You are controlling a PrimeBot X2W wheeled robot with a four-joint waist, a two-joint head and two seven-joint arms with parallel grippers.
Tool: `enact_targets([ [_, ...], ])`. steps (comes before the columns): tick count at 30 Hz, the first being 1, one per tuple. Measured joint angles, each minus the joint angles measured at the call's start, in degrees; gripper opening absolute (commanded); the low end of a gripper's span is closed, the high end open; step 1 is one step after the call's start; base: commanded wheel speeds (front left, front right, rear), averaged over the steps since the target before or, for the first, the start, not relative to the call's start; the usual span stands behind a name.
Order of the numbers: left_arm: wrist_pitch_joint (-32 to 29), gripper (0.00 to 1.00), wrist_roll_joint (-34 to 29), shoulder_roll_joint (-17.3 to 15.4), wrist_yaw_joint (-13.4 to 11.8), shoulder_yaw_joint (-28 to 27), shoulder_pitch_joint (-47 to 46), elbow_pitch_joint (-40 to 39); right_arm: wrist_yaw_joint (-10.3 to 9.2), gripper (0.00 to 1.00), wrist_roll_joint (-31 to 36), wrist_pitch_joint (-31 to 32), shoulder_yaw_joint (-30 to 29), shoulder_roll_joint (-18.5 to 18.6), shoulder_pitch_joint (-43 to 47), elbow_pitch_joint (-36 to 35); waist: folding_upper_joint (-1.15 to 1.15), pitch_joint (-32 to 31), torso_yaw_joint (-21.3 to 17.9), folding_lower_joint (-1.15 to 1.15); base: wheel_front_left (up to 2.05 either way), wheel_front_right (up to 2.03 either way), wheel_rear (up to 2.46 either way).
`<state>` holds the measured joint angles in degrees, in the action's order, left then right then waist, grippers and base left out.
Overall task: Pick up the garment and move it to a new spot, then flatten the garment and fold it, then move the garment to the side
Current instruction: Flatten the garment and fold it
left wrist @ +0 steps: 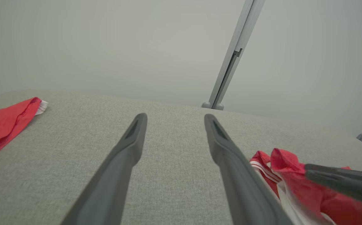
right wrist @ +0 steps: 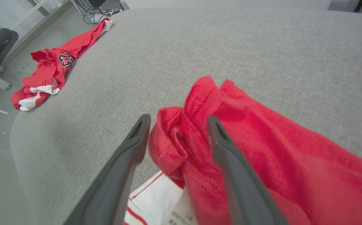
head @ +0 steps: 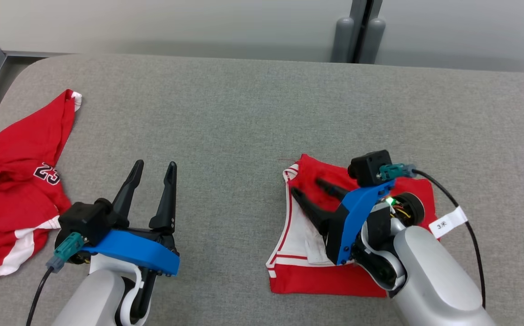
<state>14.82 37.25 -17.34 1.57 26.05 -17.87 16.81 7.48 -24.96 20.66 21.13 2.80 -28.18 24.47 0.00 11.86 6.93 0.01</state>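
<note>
A fold of the folded red garment (head: 321, 280) is straddled, unclamped, by the parted right pincer (right wrist: 178, 120), nearer than the open, empty left pincer (head: 155, 164).

Grey table (head: 244, 113) carries garment (head: 321, 280) and jersey (head: 13, 190) (both red).

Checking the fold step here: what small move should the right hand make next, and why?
Probably lift the right hand straight up off the garment: its jaws stand open around a raised bunch of the red cloth without pinching it, so nothing looks gripped. A slow rise should avoid dragging the fold.
</note>
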Motion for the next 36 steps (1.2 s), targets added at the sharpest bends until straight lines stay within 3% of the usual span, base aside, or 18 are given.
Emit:
enact_targets([
  [4,0.01,1.0,0.01,-0.09,-0.03,-0.56,0.19,0.41,0.0,1.0,-4.02,-4.47,-0.29,0.01,-1.6,-1.89,0.0,-0.8,-0.9,0.0,0.0,0.0,0.0],
  [8,0.1,1.0,0.07,-0.36,-0.46,-1.16,1.13,0.4,0.0,1.0,-2.91,-9.27,-5.3,-0.02,-2.08,-5.27,0.0,-2.17,-1.98,0.0,0.0,0.0,0.0],
  [18,0.16,1.0,-0.01,-0.22,-1.01,-0.98,3.06,-0.75,0.0,1.0,12.26,-8.84,-19.47,0.04,10.33,-11.72,0.0,-4.26,-3.11,0.0,0.0,0.0,0.0],
  [24,0.18,1.0,-0.03,-0.35,-1.23,-1.59,4.54,-1.19,-0.01,1.0,15.41,-17.67,-25.46,0.0,17.96,-16.06,0.0,-5.2,-3.55,-0.01,0.0,0.0,0.0],
  [28,0.18,1.0,-1.04,-0.58,-1.9,-3.44,7.2,-1.91,0.0,1.0,16.11,-22.25,-27.55,0.02,21.44,-17.4,0.0,-6.05,-4.62,0.0,0.0,0.0,0.0],
  [36,0.19,1.0,-4.26,-0.15,-2.54,-8.8,12.7,-3.94,0.0,1.0,16.81,-22.34,-28.61,0.02,23.76,-17.44,0.0,-7.73,-6.98,-0.01,0.0,0.0,0.0],
])
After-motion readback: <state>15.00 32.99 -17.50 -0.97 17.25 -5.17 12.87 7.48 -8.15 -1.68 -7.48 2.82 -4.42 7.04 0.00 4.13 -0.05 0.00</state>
